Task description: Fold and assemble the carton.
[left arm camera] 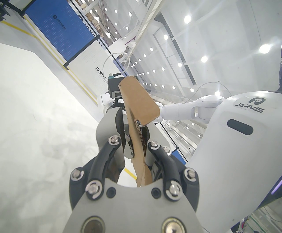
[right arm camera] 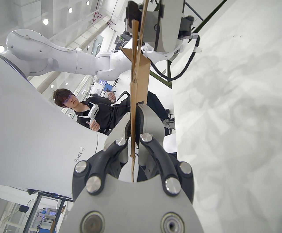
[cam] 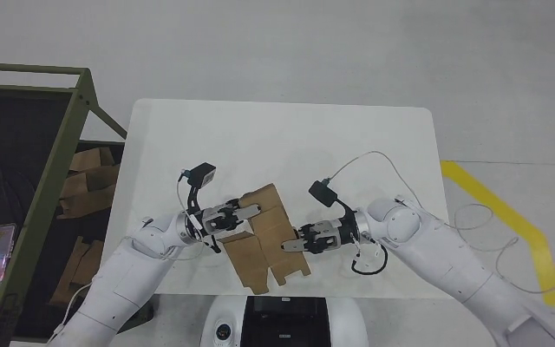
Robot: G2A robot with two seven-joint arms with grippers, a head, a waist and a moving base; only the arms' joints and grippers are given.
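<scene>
**Carton, flattened, held at two edges**

Left fingers [left arm camera: 106, 123]: clamped on one edge of the carton [cam: 263, 238]. Right fingers [right arm camera: 152, 120]: pinched on the opposite edge panel.

Handling advice: grip firmly on both sides and press the held edges toward each other so the creases open squarely, without twisting.

Item: brown corrugated blank, collapsed flat, flaps at its near end, over the white tabletop [cam: 347, 139] near the front edge.

Industrial robot lab: high ceiling lights [left arm camera: 187, 18], blue partition panels [left arm camera: 66, 28]
</scene>
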